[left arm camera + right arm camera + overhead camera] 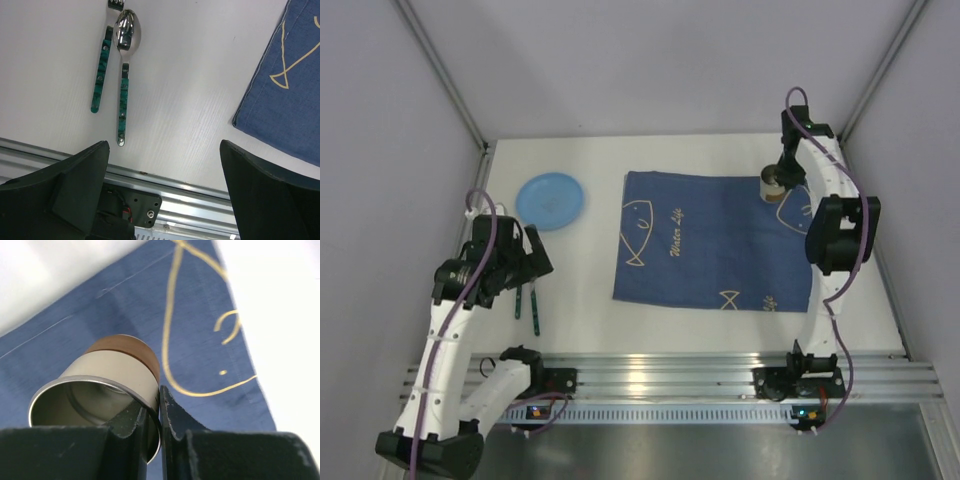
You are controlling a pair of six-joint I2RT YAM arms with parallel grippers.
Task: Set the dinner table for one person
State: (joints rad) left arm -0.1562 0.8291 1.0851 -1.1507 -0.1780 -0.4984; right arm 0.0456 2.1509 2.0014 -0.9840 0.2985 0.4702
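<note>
The white dinner table (720, 325) carries a dark blue fish-print cloth (715, 240) in the middle. My right gripper (159, 405) is shut on the rim of a beige metal cup with a brown base (112, 375), one finger inside and one outside, at the cloth's far right corner (775, 185). My left gripper (525, 262) is open and empty, hovering at the left above a green-handled spoon (124, 75) and a green-handled fork (101, 70) that lie side by side on the table. A blue plate (551, 200) sits at the far left.
A ribbed aluminium rail (670, 375) runs along the near edge, with both arm bases on it. Grey walls and frame posts close in the back and sides. The cloth's corner (280, 90) lies right of the left gripper.
</note>
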